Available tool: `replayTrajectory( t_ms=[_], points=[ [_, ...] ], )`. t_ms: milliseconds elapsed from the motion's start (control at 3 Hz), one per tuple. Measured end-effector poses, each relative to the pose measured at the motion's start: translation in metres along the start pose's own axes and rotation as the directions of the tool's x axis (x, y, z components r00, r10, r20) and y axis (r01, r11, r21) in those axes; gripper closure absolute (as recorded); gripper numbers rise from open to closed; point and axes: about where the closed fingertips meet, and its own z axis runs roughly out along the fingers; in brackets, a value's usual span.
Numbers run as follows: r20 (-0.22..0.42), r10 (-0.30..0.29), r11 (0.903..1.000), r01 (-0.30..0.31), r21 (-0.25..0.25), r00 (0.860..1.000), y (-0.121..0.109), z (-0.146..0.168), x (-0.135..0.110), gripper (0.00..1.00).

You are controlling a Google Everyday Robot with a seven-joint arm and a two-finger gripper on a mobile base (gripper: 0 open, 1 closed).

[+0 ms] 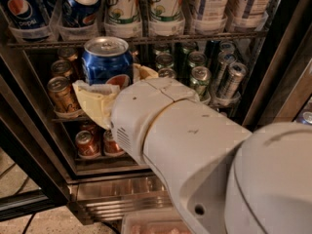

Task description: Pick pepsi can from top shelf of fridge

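My gripper (115, 83) is shut on the pepsi can (107, 60), a dark-blue can with a silver top. Its pale yellow fingers (93, 99) wrap the can's lower half. I hold the can upright in front of the fridge (122, 199), just below the front edge of the top shelf (195, 37). Two more pepsi cans (22, 9) stand on the top shelf at the left, beside green-labelled bottles (122, 6). My white arm (204, 165) fills the lower right and hides part of the lower racks.
Bronze-gold cans (61, 89) stand on the second rack at the left, green cans (200, 77) at the right, red cans (87, 143) below. A black door frame (287, 57) runs down the right side. The open door's edge (24, 160) is at the lower left.
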Motion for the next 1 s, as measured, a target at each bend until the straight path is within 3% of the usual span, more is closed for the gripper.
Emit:
replayTrajectory(
  t_ms=[333, 667, 1000],
  points=[
    [0.002, -0.002, 1.0000, 0.002, -0.002, 1.000, 0.001, 0.000, -0.001, 1.00],
    [0.004, 0.078, 0.9917, -0.078, -0.102, 0.997, -0.037, 0.010, 0.000, 1.00],
    [-0.041, 0.216, 0.9269, -0.218, -0.305, 0.975, -0.090, 0.024, -0.009, 1.00]
  ],
)
